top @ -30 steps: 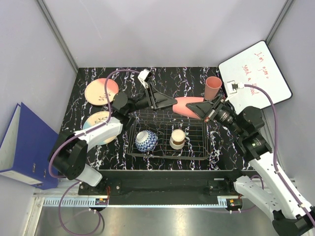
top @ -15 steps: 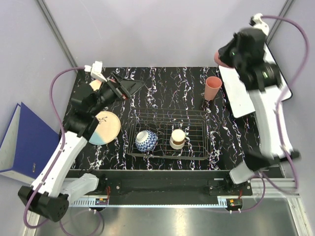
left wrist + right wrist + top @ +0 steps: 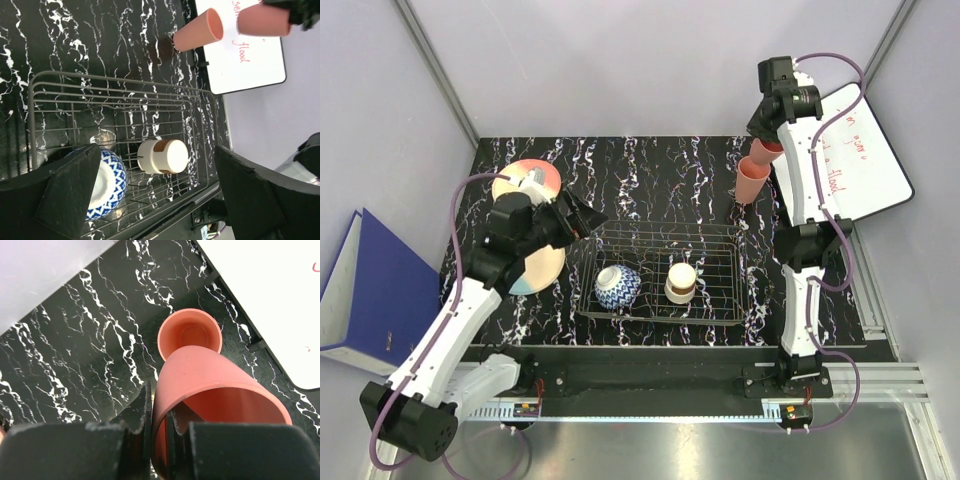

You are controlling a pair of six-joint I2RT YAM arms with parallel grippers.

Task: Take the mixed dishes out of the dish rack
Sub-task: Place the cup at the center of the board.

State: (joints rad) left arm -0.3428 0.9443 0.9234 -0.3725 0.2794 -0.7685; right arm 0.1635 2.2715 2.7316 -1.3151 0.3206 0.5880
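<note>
Bench (image 3: 660, 170), black marble-patterned: wire dish rack (image 3: 660, 227) centre; pink-and-cream plate (image 3: 523, 180) far left; blue-and-cream plate (image 3: 544, 271) just left of rack; pink cup (image 3: 751, 182) upright far right; whiteboard (image 3: 865, 150) overlapping right edge.

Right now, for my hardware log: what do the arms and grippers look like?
The left arm and right arm have white links, black joints and looping purple cables. The left gripper and right gripper are black, with two angular fingers.
</note>
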